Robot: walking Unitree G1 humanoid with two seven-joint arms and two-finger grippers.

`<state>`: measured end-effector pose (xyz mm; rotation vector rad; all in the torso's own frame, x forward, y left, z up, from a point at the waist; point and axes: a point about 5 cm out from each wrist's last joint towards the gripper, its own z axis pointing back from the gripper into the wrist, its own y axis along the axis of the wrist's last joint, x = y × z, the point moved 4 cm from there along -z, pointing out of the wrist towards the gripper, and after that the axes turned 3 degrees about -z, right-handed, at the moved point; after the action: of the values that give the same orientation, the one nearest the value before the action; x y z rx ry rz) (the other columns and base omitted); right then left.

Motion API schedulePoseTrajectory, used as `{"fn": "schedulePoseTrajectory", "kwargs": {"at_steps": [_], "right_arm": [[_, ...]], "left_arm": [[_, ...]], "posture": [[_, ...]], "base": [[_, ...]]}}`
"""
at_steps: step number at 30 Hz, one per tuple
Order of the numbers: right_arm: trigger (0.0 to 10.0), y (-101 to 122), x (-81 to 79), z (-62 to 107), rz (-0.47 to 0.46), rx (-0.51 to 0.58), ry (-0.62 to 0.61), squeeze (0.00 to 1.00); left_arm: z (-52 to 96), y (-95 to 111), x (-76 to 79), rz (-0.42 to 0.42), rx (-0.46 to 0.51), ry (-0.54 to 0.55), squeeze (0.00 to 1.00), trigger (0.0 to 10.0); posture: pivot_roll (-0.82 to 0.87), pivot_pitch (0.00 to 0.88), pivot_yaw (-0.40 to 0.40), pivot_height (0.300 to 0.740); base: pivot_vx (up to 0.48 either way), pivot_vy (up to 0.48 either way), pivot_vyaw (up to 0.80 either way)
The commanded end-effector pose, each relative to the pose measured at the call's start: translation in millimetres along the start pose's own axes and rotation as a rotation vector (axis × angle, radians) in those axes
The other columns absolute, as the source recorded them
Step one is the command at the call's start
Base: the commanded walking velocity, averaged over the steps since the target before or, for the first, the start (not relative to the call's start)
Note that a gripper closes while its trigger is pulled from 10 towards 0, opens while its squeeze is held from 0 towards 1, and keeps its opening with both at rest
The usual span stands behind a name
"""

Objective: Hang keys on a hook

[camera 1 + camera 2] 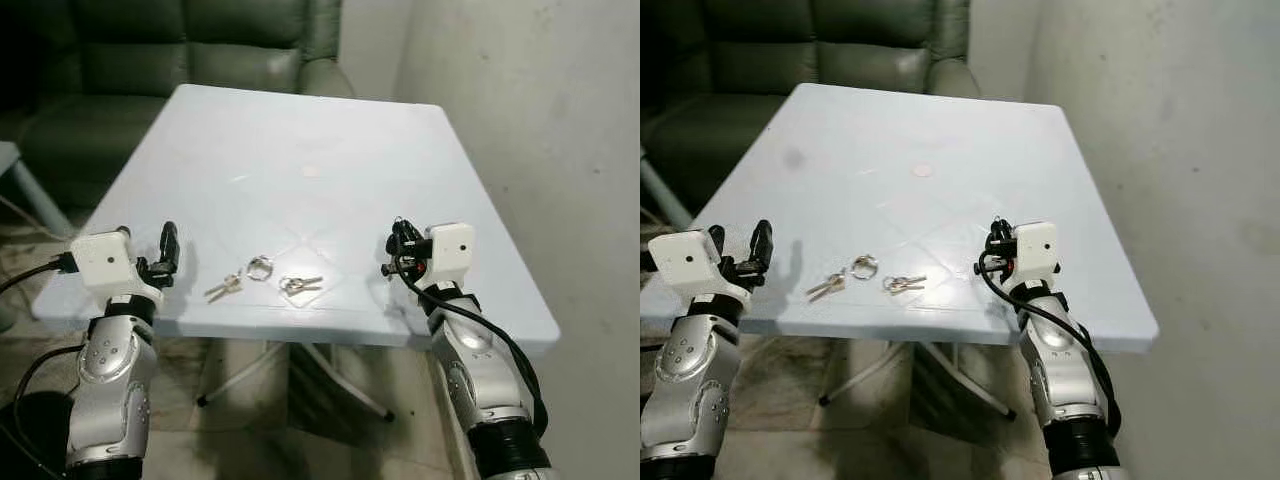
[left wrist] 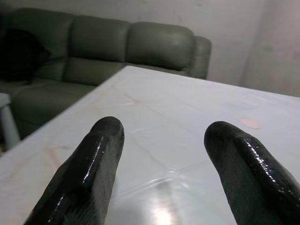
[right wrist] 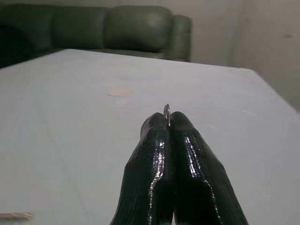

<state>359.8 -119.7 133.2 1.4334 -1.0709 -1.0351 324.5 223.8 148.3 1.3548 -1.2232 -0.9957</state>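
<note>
I stood in a plain living room of a home: a dark green padded sofa point(image 1: 200, 60) sat behind a pale plastic folding table point(image 1: 300, 130), a bare plastered wall point(image 1: 540, 120) rose to my right, and worn stone floor point(image 1: 250, 400) lay beneath.

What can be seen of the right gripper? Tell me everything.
The right gripper has two long, glossy black fingers pressed flat together, with the top of a thin metal ring pinched between the tips. It sits on a silver arm behind a white camera box wrapped in black cable. It is held over the near right part of the pale table, to the right of the keys.
</note>
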Motion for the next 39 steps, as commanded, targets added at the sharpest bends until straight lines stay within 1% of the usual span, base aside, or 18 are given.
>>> {"fn": "schedulePoseTrajectory", "kwargs": {"at_steps": [1, 8, 27, 39], "right_arm": [[10.0, 3.1, 2.6, 0.6, 0.006, 0.004, -0.005, 0.0], [10.0, 2.9, 3.5, 1.0, 0.007, 0.0, -0.008, 0.0], [10.0, 2.4, 3.0, 0.6, 0.021, -0.008, 0.001, 0.0], [10.0, 2.0, 0.5, 0.4, 0.027, -0.013, 0.016, 0.0]], "left_arm": [[-2.4, -1.8, -1.2, 0.009, -0.015, 0.016, 0.0, 10.0], [-4.5, -1.4, -1.5, 0.015, -0.019, 0.023, 0.0, 10.0], [-3.6, -5.1, -3.2, 0.022, -0.035, 0.045, 0.0, 10.0], [-1.1, -7.3, -4.6, 0.02, -0.041, 0.059, 0.0, 10.0]], "posture": [[-0.08, 0.0, -0.025, 0.728], [-0.08, 0.0, -0.024, 0.728], [-0.07, 0.0, -0.039, 0.728], [-0.06, 0.0, -0.046, 0.728]], "base": [[0.0, 0.0, -0.76], [0.0, 0.0, -0.77], [0.0, 0.314, -0.77], [0.0, 0.0, -0.77]]}}
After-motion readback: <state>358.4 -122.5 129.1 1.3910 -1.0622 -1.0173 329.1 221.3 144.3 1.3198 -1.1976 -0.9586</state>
